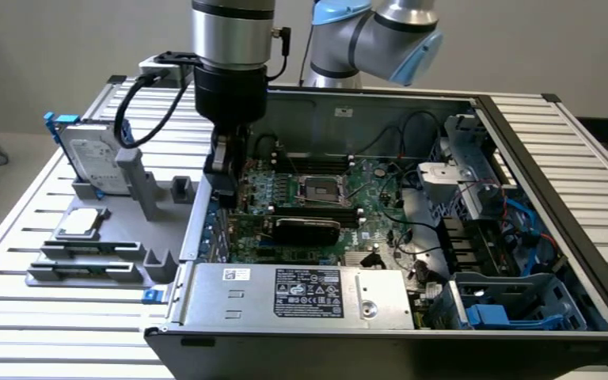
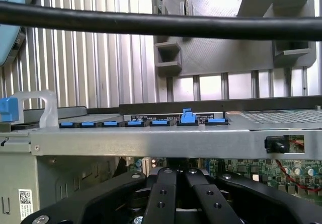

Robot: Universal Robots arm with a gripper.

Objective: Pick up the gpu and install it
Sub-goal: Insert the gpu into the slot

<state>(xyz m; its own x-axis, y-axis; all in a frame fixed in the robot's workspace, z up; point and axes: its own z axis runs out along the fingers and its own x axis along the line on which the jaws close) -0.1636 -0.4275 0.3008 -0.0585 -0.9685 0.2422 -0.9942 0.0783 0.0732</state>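
Observation:
The gpu point(image 1: 304, 229) stands on edge on the green motherboard point(image 1: 373, 186), just below the CPU socket. Its black shroud faces the camera and it runs toward the case's wall on the exterior view's left. My gripper point(image 1: 222, 184) reaches down inside the case at that wall, over the card's end. In the wrist view the black fingers point(image 2: 162, 196) are drawn together, in line with one raised blue slot clip point(image 2: 187, 117) on the wall's top edge. The contact point itself is hidden under the fingers.
The open computer case point(image 1: 537, 182) has a power supply point(image 1: 304, 294) at the front and a drive cage with cables on the right. On the grey fixture point(image 1: 124, 237) to the left stand a hard drive with blue rails point(image 1: 88, 162), a CPU point(image 1: 82, 223) and memory sticks point(image 1: 85, 267).

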